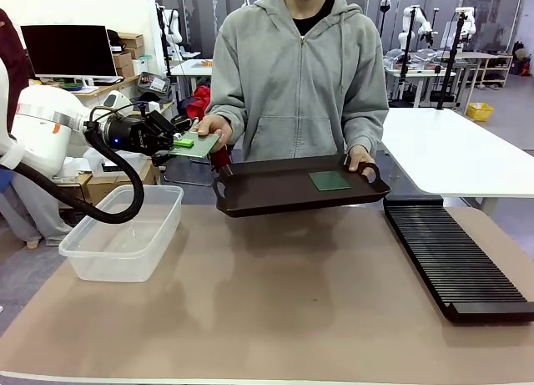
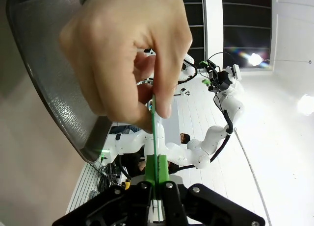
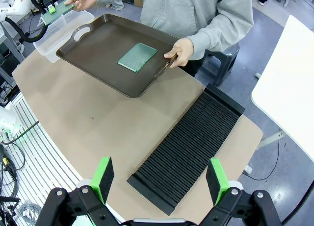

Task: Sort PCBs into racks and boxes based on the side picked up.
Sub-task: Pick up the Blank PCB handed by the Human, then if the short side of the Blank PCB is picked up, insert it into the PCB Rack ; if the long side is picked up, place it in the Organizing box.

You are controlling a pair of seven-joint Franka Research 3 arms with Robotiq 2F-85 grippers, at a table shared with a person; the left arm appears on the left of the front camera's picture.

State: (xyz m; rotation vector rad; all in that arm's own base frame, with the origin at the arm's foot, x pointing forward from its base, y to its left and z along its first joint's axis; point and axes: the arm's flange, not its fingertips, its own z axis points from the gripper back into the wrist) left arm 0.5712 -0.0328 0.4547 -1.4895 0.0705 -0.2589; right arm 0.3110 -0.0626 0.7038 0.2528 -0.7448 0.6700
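**A:** So where is the PCB (image 1: 198,144) at this moment?

**B:** Up in the air at the far left, near the far end of the clear box (image 1: 125,235); I cannot tell whether it hangs over the box or just beyond it.

**A:** Who has hold of it?

**B:** Both; the left arm's fingers (image 2: 149,169) are pressed onto one edge, pinching the board between the green pads; a person's hand (image 1: 215,128) grips the opposite edge.

**A:** And the right arm's fingers (image 3: 103,179)?

**B:** Spread wide with nothing between them, high over the near side of the tabletop (image 1: 275,310); the black rack (image 1: 455,255) lies flat below them on the right.

**A:** Any other board?

**B:** Yes; a second PCB (image 1: 330,180) lies flat on the dark brown tray (image 1: 267,197), right of its middle; the person's other hand (image 1: 360,161) holds the tray by its right handle, clear of the tabletop.
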